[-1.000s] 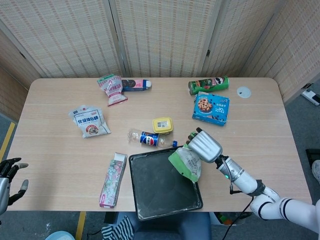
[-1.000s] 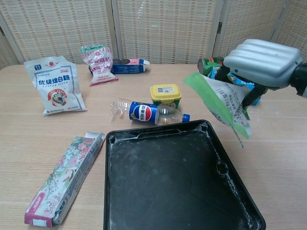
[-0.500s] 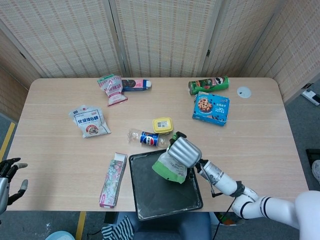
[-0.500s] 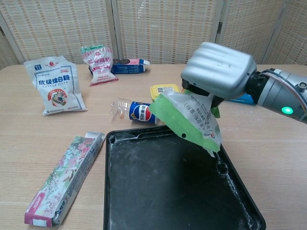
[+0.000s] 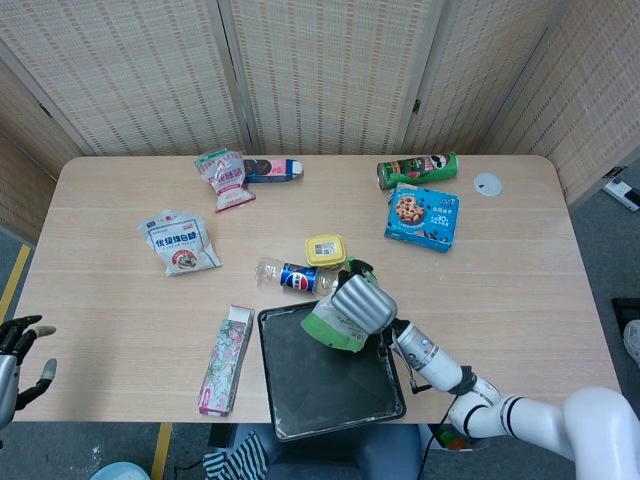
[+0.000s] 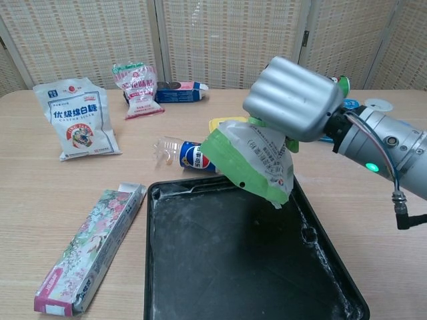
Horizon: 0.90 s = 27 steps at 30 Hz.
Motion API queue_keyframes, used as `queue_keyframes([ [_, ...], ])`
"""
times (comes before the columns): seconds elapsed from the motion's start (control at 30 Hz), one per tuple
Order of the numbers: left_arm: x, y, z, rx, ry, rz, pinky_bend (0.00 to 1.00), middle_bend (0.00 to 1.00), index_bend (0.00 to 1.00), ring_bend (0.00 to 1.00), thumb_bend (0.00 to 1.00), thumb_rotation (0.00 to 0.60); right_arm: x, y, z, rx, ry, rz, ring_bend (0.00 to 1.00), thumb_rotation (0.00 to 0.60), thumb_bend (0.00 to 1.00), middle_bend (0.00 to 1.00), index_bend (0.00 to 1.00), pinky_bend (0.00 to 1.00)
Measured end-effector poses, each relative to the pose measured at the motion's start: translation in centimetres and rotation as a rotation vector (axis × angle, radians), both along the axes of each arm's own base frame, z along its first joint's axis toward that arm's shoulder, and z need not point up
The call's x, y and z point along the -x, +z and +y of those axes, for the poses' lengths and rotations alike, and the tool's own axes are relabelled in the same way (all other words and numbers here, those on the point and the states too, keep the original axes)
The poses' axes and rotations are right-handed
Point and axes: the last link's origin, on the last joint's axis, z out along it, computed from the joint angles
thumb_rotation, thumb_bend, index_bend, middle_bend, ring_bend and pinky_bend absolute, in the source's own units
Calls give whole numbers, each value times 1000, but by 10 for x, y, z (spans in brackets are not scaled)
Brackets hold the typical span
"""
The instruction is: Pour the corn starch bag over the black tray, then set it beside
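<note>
Right hand point(image 6: 291, 98): holds the corn starch bag point(image 6: 255, 163) tight.
Bag: tipped over the black tray's point(image 6: 200, 293) back edge.
Left hand point(image 5: 18, 350): fingers spread, holding nothing, off the table's front-left corner.
Left to do: finish pouring, then put bag beside tray.

the table point(image 5: 520, 290) was pale, matt wood grain. the black tray point(image 6: 227, 267) looked like dull metal dusted with white powder. the right hand point(image 6: 290, 98) had a smooth silver shell, and the corn starch bag point(image 6: 257, 163) was glossy plastic.
</note>
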Motion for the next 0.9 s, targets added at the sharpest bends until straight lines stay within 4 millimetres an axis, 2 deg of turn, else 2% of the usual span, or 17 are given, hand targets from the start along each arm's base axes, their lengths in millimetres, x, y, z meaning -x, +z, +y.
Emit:
queue_keyframes([
  [0.47, -3, -2, 1, 9, 0, 8, 74, 252, 363, 224, 435, 600, 3, -4, -3, 80, 55, 71, 879, 600, 582, 717, 900, 570],
  [0.9, -1, -1, 0, 10, 9, 10, 74, 252, 362, 224, 436, 600, 4, -11, -4, 76, 39, 77, 896, 600, 582, 742, 932, 561],
])
